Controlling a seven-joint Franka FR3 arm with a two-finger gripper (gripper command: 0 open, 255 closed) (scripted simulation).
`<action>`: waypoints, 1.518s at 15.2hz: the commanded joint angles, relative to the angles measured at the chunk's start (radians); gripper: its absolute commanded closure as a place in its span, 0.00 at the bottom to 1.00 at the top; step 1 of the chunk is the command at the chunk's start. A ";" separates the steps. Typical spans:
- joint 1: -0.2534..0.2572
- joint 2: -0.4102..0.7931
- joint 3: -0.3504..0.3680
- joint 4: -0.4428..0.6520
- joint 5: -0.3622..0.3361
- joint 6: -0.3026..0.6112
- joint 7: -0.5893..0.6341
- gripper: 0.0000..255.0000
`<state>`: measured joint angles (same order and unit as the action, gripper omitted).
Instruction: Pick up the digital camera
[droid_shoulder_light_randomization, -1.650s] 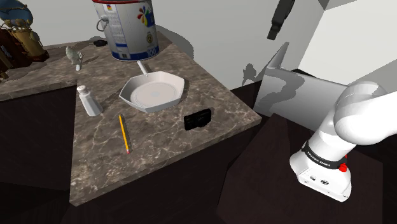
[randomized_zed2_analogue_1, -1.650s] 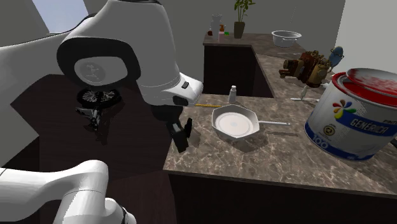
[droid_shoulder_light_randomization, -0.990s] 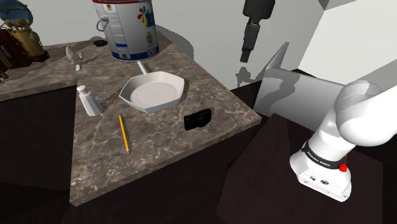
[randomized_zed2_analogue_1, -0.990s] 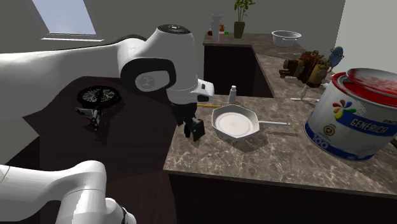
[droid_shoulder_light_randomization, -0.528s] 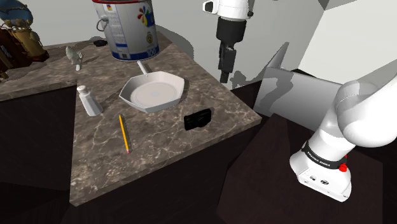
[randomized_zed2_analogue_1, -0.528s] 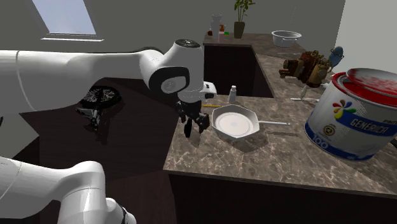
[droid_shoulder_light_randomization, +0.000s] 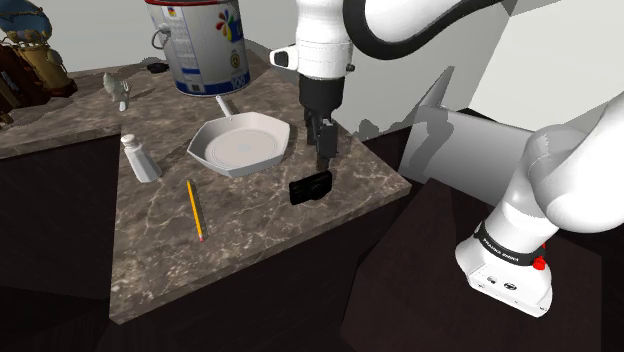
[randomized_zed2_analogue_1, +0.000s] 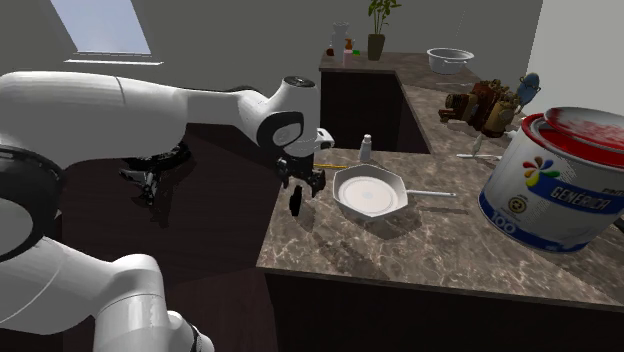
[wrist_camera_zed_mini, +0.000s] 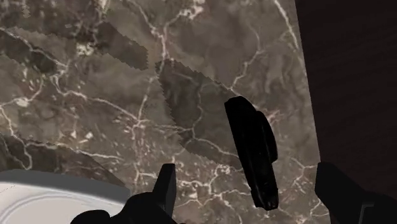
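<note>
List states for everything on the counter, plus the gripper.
digital camera: standing on counter, not held.
gripper: open, above digital camera, not touching it.
frying pan: upright, empty.
paint can: upright.
shaker: upright.
pencil: lying flat.

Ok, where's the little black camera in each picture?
Shoulder view: camera lower right of the white pan, by the counter edge.
Second exterior view: camera left of the pan, at the counter edge.
Wrist view: camera ahead, between the open jaws, untouched.
Shared landmark: the pan.
</note>
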<state>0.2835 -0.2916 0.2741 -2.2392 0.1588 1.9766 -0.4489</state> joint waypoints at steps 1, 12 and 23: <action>0.021 0.049 0.023 0.004 -0.001 0.039 -0.023 0.00; 0.040 0.134 0.052 -0.049 -0.010 0.171 -0.041 0.00; 0.040 0.128 0.051 -0.041 -0.009 0.157 -0.041 1.00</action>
<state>0.3235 -0.1611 0.3253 -2.2838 0.1496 2.1395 -0.4904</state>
